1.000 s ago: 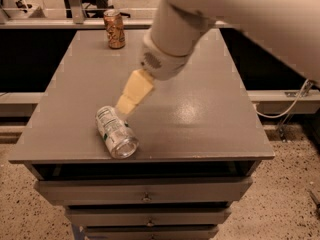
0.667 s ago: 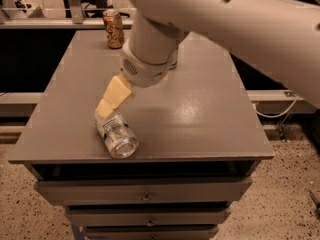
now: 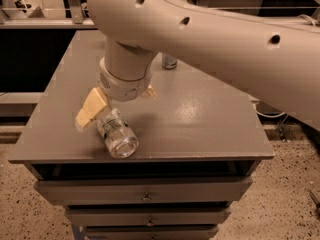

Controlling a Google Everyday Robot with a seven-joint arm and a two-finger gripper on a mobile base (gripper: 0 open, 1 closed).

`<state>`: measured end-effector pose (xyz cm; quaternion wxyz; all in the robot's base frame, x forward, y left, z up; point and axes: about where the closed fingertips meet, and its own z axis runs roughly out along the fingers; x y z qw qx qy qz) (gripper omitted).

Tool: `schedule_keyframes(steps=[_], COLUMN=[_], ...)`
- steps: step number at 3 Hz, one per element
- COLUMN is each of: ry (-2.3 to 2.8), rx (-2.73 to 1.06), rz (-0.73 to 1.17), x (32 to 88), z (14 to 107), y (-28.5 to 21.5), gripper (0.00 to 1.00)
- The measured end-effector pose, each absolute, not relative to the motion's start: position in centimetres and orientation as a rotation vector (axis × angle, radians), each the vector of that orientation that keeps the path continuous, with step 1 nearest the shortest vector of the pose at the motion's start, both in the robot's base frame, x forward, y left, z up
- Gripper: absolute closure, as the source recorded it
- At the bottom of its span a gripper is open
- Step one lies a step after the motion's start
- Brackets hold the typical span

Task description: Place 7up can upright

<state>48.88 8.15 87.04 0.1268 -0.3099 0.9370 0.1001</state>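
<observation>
Evidently the task is at an early stage: the can lies on its side near the front-left edge of the table, one end facing the camera, neither grasped nor stood up. The gripper hangs over the can's far end, spread wide and holding nothing. One finger is left of the can, not touching it, while the other shows right of the wrist, clear of it. Closing, lifting and uprighting remain.

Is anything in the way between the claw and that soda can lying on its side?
Nothing visible. The claw is right over the 7up can, its fingers open on either side, near the table front edge. The other can stands far behind.
</observation>
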Motion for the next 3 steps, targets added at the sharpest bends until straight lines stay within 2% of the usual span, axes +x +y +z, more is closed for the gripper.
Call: schedule_keyframes(steps=[2,3], ry=[2.774,2.783], rx=[-0.835,-0.811], rz=[0.063,-0.03], x=[47.5,47.5], z=[84.7,83.6], y=[10.5,10.9], gripper=[0.0,0.18])
